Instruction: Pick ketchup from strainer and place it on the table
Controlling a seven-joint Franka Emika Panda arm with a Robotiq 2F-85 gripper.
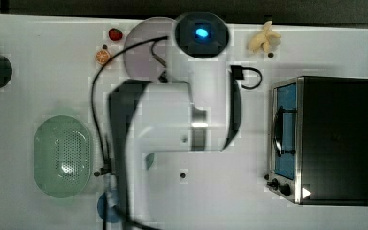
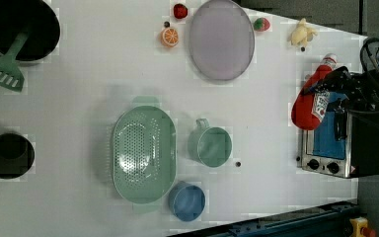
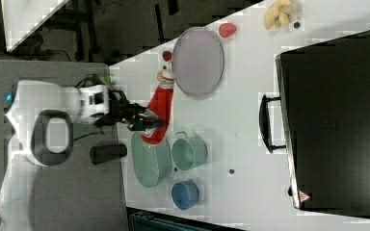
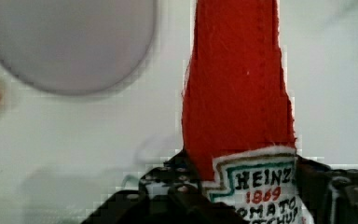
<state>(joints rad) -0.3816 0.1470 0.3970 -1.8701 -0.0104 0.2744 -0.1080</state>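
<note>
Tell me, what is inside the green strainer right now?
Nothing: the strainer shows its bare perforated bottom. The ketchup hangs in the tool, away from it. Nothing covers the bowl in the left view.

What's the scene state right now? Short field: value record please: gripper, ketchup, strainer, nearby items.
gripper: gripper shut on the ketchup at its label
ketchup: ketchup held above the table, out of the strainer
strainer: strainer empty
nearby: green cup and blue cup beside the strainer; plate near the far edge
task: ketchup not yet set down
</note>
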